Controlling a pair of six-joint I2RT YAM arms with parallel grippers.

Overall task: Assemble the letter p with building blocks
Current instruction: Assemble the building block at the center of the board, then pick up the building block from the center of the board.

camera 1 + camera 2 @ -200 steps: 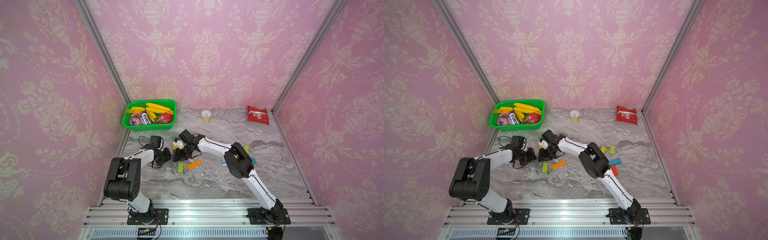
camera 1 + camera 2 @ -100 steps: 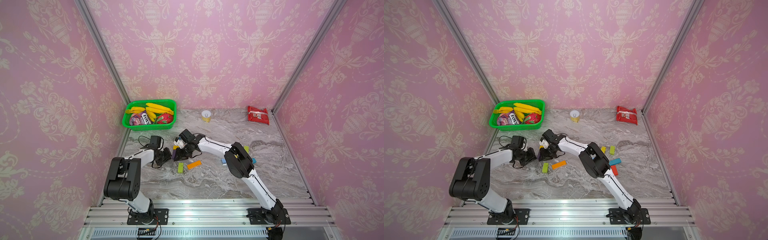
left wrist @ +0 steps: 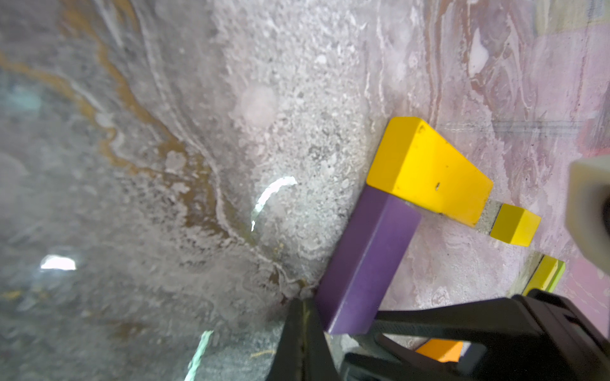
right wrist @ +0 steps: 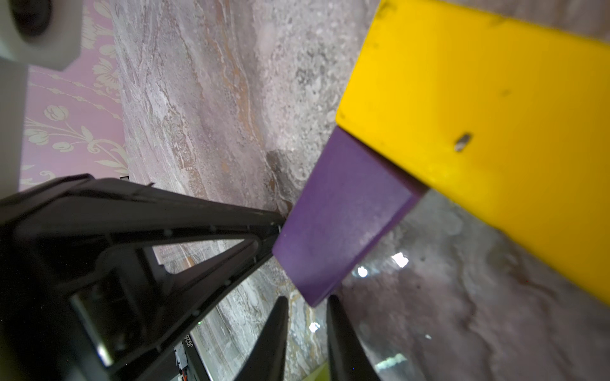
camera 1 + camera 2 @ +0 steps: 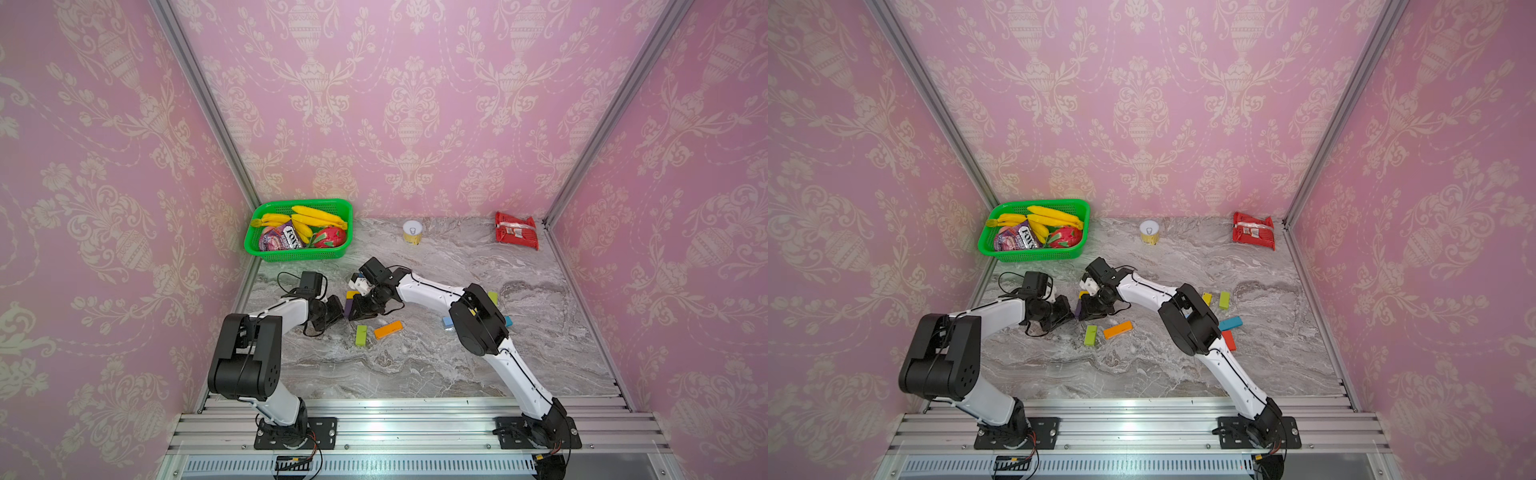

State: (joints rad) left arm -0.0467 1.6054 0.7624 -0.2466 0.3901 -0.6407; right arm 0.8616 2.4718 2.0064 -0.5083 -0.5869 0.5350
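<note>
one clear read: "fox's" in white letters on the purple candy packet (image 5: 279,241) lying in the green basket (image 5: 299,257). it's readable in both top views, and the smaller print on the same packet is too small to read. in the right wrist view, small dark print reading "jc26" or close to it, last characters unsure, runs sideways on a pale strip (image 4: 188,341) low by the table edge; can't tell what the strip belongs to. the red snack packet (image 5: 516,230) at the back has a white label, print too small to read. the small can (image 5: 412,232) has a yellow side, print unreadable. nothing readable in the left wrist view.
</note>
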